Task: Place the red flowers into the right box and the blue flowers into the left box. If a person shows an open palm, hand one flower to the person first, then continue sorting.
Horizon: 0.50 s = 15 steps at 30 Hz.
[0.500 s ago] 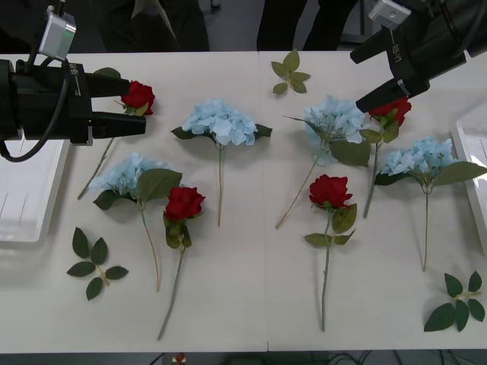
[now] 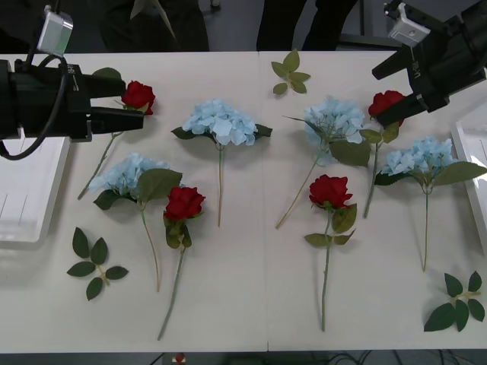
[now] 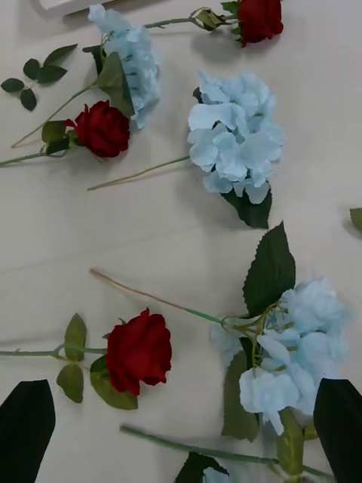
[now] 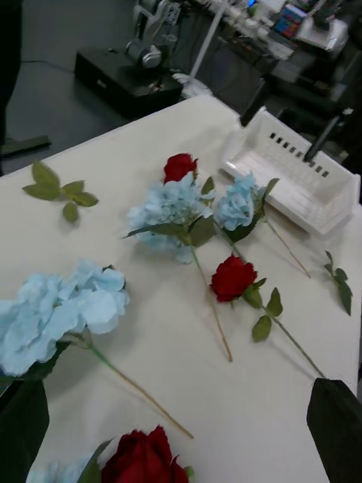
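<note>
Four red flowers lie on the white table, at the far left (image 2: pixel 138 96), left of centre (image 2: pixel 184 203), right of centre (image 2: pixel 330 190) and far right (image 2: pixel 386 103). Blue flowers (image 2: pixel 221 120) (image 2: pixel 125 173) (image 2: pixel 335 118) (image 2: pixel 418 157) lie among them. My left gripper (image 2: pixel 131 103) hovers open around the far-left rose (image 4: pixel 143 460). Just above the far-right rose, my right gripper (image 2: pixel 384 97) is open and looks down on a rose (image 3: pixel 138 351) and a blue head (image 3: pixel 294 355). The left box (image 2: pixel 23 190) and right box (image 2: pixel 468 148) sit at the table's side edges. A person in dark clothing (image 2: pixel 281 23) stands behind the table, no palm shown.
Loose green leaf sprigs lie at the far middle (image 2: pixel 289 74), front left (image 2: pixel 95 265) and front right (image 2: pixel 459 300). Long stems run toward the front edge. The right box (image 4: pixel 290 170) has slotted walls.
My right gripper has pulled back to the right, uncovering the far-right rose. My left gripper has shifted slightly left. The flowers lie as before.
</note>
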Motion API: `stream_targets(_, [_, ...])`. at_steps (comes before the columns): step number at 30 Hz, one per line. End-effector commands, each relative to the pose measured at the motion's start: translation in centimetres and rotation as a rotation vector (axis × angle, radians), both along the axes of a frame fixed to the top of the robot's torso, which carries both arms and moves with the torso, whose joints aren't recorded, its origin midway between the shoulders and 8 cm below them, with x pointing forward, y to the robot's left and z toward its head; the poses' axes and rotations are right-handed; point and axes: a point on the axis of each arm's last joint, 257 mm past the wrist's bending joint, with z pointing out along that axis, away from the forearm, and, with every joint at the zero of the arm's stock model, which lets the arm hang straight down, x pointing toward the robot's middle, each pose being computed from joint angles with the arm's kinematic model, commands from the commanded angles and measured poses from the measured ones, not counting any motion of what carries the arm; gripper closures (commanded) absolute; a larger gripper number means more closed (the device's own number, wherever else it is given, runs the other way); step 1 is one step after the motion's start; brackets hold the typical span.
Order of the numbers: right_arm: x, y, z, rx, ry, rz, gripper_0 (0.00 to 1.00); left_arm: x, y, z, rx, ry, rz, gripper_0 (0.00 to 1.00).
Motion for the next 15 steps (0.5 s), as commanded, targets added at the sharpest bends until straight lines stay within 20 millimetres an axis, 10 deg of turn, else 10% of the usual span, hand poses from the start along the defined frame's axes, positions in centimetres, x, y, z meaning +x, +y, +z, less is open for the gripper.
stream_targets(1, [-0.8, -2.8, 2.4, -0.078, 0.054, -0.175, 0.0, 2.9, 4.5, 1.1, 0.066, 0.055, 0.208, 0.0])
stream_targets(15, [-3.9, -15.2, -0.1, -0.108, 0.285, -0.705, 0.0, 9.9, 15.9, -5.8, 0.288, 0.187, 0.708, 0.0])
